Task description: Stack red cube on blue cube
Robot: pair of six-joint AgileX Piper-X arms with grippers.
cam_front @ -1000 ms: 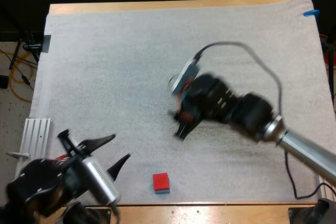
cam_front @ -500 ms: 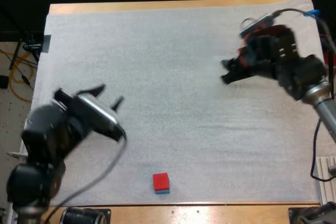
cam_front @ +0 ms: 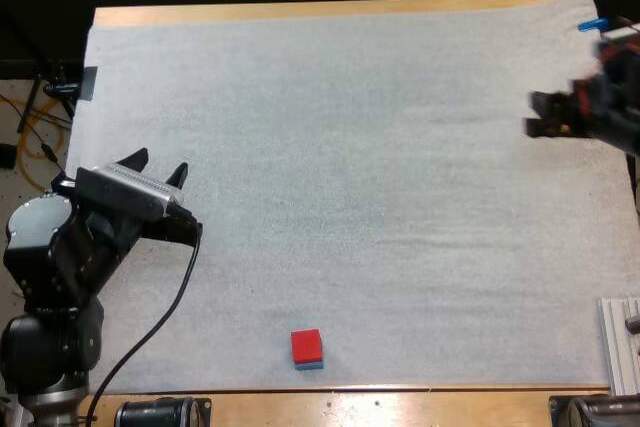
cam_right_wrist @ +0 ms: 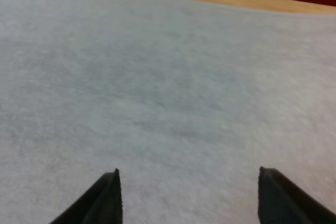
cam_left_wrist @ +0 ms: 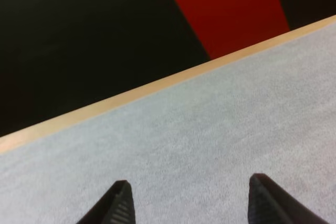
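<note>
Left gripper (cam_front: 157, 164): wide open, nothing between the jaws, at the left edge of the high view about mid-height. The left wrist view has both black tips well apart over bare mat (cam_front: 350, 167), with the table (cam_front: 300, 11) edge's wooden strip beyond them. Half a second ago this gripper was a little further right and blurred; it now sits sharp and drawn back toward the left edge, and a second ago it was down in the lower left corner. Right gripper (cam_front: 533, 113): also spread wide and empty, at the far right edge of the high view, upper half, tips pointing left, somewhat blurred. Its wrist view shows the tips apart above plain mat. A second ago it was near mid-frame, half a second ago in the upper right, and it has pulled out further right since. Red cube (cam_front: 306, 344): sits on top of the blue cube (cam_front: 310, 365), bottom centre of the high view near the mat's front edge, unmoved across all three frames, well apart from both grippers.
</note>
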